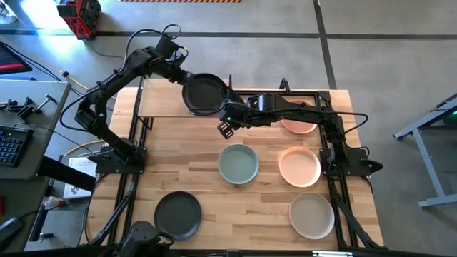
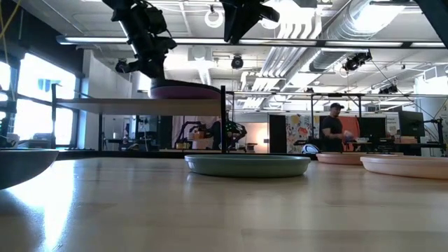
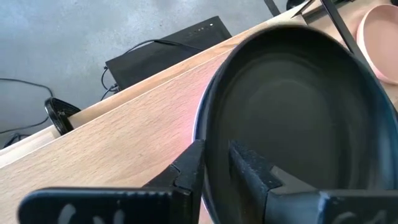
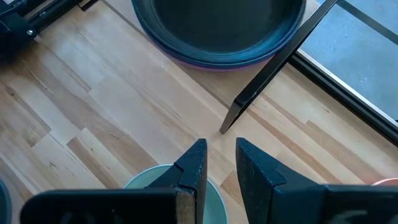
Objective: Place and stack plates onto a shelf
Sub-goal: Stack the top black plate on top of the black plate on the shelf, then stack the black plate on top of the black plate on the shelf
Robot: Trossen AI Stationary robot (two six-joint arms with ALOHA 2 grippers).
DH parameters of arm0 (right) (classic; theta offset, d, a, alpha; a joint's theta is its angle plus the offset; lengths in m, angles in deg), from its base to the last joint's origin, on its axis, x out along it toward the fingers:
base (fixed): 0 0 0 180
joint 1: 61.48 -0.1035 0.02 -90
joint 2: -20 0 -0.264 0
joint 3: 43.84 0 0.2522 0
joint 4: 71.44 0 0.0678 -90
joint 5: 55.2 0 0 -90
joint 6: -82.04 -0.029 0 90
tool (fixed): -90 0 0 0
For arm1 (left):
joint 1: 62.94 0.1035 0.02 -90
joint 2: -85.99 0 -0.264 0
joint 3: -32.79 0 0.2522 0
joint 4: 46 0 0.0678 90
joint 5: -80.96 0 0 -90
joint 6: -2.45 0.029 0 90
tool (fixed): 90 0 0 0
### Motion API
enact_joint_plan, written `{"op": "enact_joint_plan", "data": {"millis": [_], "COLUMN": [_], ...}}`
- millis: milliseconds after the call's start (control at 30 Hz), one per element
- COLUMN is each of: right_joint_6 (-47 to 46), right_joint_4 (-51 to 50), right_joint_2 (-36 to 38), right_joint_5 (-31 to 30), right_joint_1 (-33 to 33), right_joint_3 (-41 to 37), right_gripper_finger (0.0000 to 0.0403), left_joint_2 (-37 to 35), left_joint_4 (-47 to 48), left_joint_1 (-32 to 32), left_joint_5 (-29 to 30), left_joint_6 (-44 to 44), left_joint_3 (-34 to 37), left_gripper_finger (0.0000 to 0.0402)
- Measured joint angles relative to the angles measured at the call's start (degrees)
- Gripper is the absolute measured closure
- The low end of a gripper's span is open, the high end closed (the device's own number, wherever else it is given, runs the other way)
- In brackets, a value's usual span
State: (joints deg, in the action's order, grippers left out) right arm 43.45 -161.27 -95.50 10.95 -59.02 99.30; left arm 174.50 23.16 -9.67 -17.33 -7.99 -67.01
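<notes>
Taking the shelf (image 1: 161,107) as the landmark, a light-wood panel with thin black posts along the far edge of the tabletop (image 1: 207,189): the left pincer (image 1: 187,77) reaches over the shelf's right end, its fingers (image 3: 186,171) pinching the rim of a black plate (image 1: 203,93). That plate sits on top of a purple plate (image 4: 211,62), whose edge peeks out under it in the right wrist view, and the pair rests on the shelf's right end beside a black post (image 4: 273,68).

In front of the shelf and well toward the near edge lies a dark grey plate (image 1: 177,214) on the tabletop. Just in front of the shelf's right corner lies a sage green plate (image 1: 238,163).

The right pincer (image 1: 226,129) hangs above the tabletop between the shelf's right corner and the sage green plate, its fingers slightly spread and holding nothing.

To the right of the shelf, a peach plate (image 1: 300,127) lies partly under the right arm; nearer the front sits another peach plate (image 1: 299,166), and a beige plate (image 1: 311,215) lies closest to the near edge.
</notes>
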Motion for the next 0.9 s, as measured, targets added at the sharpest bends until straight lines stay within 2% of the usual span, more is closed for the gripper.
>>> {"op": "enact_joint_plan", "data": {"millis": [300,400,600,900], "right_joint_6": [0.0,-0.3,-3.4,-1.8], "right_joint_4": [0.0,0.0,0.8,4.3], "right_joint_2": [0.0,0.0,0.0,0.0], "right_joint_5": [0.3,3.5,12.6,13.2], "right_joint_1": [0.0,0.0,-0.4,-5.1], "right_joint_3": [0.0,0.0,0.0,0.0], "right_gripper_finger": [0.0338,0.0338,0.0338,0.0338], "left_joint_2": [-1.0,-1.8,-5.0,-13.0], "left_joint_4": [1.3,3.1,12.2,27.7], "left_joint_1": [0.1,0.1,-1.3,-7.6], "left_joint_5": [-1.2,-4.2,-11.8,-13.2], "left_joint_6": [0.1,1.0,5.7,13.4], "left_joint_3": [-1.1,-3.9,-8.7,-8.7], "left_gripper_finger": [0.0328,0.033,0.033,0.0332]}}
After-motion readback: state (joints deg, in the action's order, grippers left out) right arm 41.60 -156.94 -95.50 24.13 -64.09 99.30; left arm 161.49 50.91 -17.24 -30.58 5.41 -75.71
